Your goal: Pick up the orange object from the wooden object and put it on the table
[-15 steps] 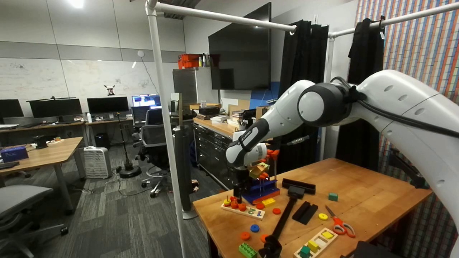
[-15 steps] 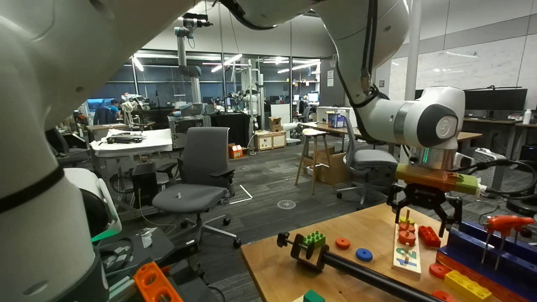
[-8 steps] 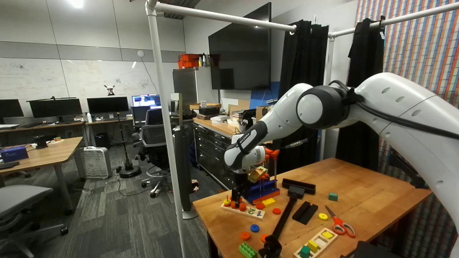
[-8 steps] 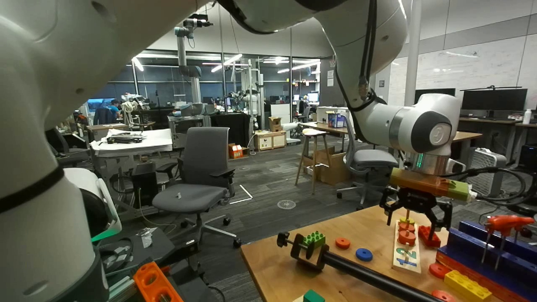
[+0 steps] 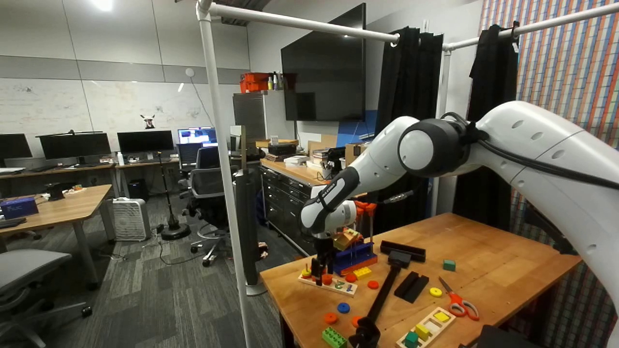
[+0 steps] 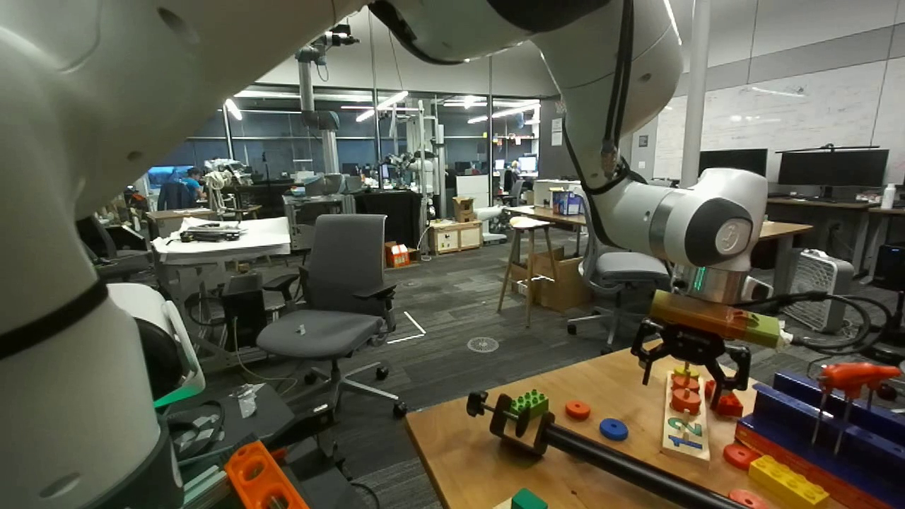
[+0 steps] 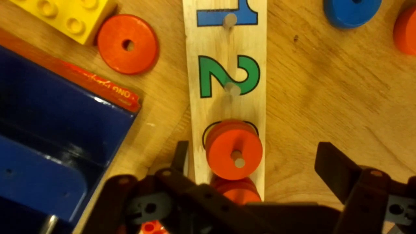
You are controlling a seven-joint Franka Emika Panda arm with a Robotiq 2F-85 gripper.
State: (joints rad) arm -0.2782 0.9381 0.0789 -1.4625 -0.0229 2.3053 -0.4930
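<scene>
A wooden number board (image 7: pixel 227 42) with pegs lies on the light-brown table (image 5: pixel 464 241); the board also shows in an exterior view (image 6: pixel 696 452). Orange rings (image 7: pixel 224 152) are stacked on its third peg, also visible in both exterior views (image 5: pixel 327 279) (image 6: pixel 684 401). A further stack of orange rings (image 7: pixel 240 195) stands behind, partly hidden by the gripper in the wrist view. My gripper (image 7: pixel 253 144) is open and empty above the board. In the wrist view its fingers straddle the board, the left one closer to it. It shows in both exterior views (image 6: pixel 680 394) (image 5: pixel 324 278).
A blue rack (image 7: pixel 81 130) with orange-handled tools (image 6: pixel 855 376) stands beside the board. A red brick (image 6: pixel 728 405), a yellow brick (image 6: pixel 785 481) and a loose orange ring (image 7: pixel 127 61) lie nearby. A black bar clamp (image 6: pixel 636 470), a blue ring (image 6: pixel 613 429) and scissors (image 5: pixel 457 302) are on the table.
The gripper has moved down toward the number board and away from the blue rack, staying open. The rings and board have not moved.
</scene>
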